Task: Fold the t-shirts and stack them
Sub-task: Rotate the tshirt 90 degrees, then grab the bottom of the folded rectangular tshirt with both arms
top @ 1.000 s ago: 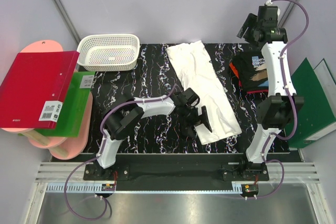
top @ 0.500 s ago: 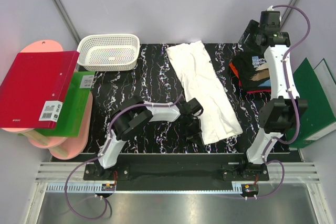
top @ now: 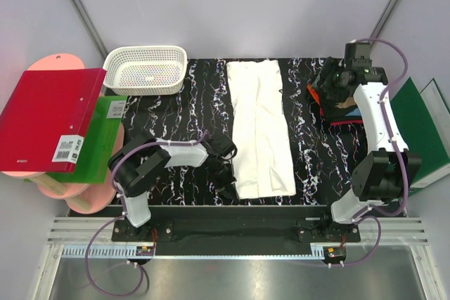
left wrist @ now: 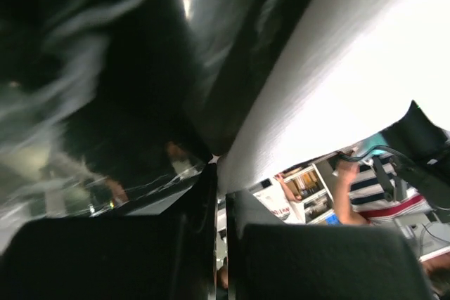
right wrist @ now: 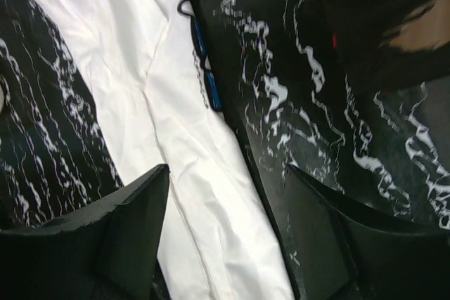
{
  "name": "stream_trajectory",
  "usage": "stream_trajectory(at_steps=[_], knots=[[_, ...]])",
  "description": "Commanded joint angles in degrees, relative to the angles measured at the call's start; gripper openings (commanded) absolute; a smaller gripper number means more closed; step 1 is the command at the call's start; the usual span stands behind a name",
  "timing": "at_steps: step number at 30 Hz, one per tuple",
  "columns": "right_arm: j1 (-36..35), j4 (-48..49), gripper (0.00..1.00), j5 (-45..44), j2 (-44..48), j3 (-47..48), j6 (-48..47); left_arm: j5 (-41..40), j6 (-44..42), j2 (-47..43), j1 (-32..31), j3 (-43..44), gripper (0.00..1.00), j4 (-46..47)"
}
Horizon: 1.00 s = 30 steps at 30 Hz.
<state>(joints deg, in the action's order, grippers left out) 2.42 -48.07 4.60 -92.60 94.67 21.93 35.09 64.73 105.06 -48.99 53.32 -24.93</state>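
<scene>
Shifted since a second ago: white t-shirt [top: 260,131], earlier slanting toward the near right, now a straight lengthwise strip. Left gripper [top: 226,177] drawn back leftward with it. Right gripper [top: 332,82] lowered from above the far right corner.

White t-shirt: folded narrow, running from the far edge to the near edge of the bench [top: 176,110], about mid-width.

Left gripper: low at the near edge, at the strip's near left corner. Jaws fully closed. The wrist view shows the white cloth's edge running into the seam between the fingers [left wrist: 140,258], pinched there.

Right gripper: over the far right part of the bench, jaws standing wide, nothing between them. White strip off to its left, well apart.

Black t-shirt [top: 325,96]: printed, at the far right corner, just beside the right gripper, lying on red-orange cloth [top: 337,123] that shows along its near side.

Basket [top: 145,50]: white lattice, far left corner.

Red binder [top: 46,121]: off the bench's left edge.
</scene>
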Motion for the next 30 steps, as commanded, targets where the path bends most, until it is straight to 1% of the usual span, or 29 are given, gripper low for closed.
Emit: stream_trajectory(at_steps=[1,3,6,7,8,9,10,11,13,14,16,17,19,21,22,25,26,30], knots=[[0.1,-1.8,0.73,8.7,5.2,-6.5,2.6,-5.7,-4.4,-4.9,0.4,-3.3,0.00,-6.6],[0.1,-1.8,0.73,11.7,6.5,-11.7,3.7,-5.0,-5.3,-6.5,1.1,-5.3,0.00,-7.5],[0.1,-2.4,0.73,14.9,8.9,-17.9,4.8,-6.2,-6.5,-9.3,1.7,-6.6,0.00,-9.3],[0.1,-2.6,0.73,16.0,10.1,-19.4,5.0,-6.6,-7.0,-10.0,1.8,-6.6,0.04,-9.9],[0.1,-2.8,0.73,17.0,10.9,-22.0,5.7,-6.7,-7.8,-10.7,1.8,-6.4,0.44,-10.7],[0.1,-3.0,0.73,19.3,11.7,-23.4,6.1,-7.7,-8.6,-12.3,1.7,-5.2,0.66,-12.1],[0.1,-3.7,0.73,20.4,13.2,-25.8,6.5,-8.1,-10.1,-13.5,1.8,-4.5,0.85,-13.0],[0.1,-4.1,0.73,21.5,13.9,-27.1,7.0,-8.5,-10.8,-14.9,1.8,-4.0,0.99,-15.0],[0.1,-5.3,0.73,24.5,16.9,-29.9,7.6,-10.8,-12.6,-19.4,1.8,-1.8,0.99,-17.2],[0.1,-5.4,0.73,25.7,17.9,-33.0,8.3,-11.9,-13.0,-20.9,1.8,-1.2,0.99,-20.0],[0.1,-5.8,0.72,28.6,21.6,-36.9,9.3,-13.8,-13.2,-24.6,2.0,-0.4,0.99,-21.4],[0.1,-5.8,0.72,29.2,22.9,-41.0,10.1,-14.2,-12.8,-25.8,2.1,-0.8,0.99,-21.6],[0.1,-5.9,0.70,29.9,26.4,-45.2,10.7,-15.7,-11.0,-28.0,2.5,-3.3,0.99,-20.6],[0.1,-6.0,0.69,30.0,28.6,-51.0,12.1,-16.4,-9.5,-29.1,2.8,-7.2,0.99,-16.9],[0.1,-5.8,0.68,30.6,30.4,-54.5,12.5,-16.5,-7.6,-29.2,2.8,-8.5,0.99,-15.4],[0.1,-5.6,0.65,32.0,32.6,-60.4,13.5,-16.2,-4.5,-28.2,2.9,-13.6,0.99,-7.2],[0.1,-5.7,0.63,32.1,32.9,-61.6,13.7,-15.8,-4.1,-27.5,2.9,-15.5,0.99,-5.3],[0.1,-5.5,0.61,32.3,32.9,-66.1,13.4,-15.0,-4.6,-21.4,2.8,-16.5,0.99,-1.8]])
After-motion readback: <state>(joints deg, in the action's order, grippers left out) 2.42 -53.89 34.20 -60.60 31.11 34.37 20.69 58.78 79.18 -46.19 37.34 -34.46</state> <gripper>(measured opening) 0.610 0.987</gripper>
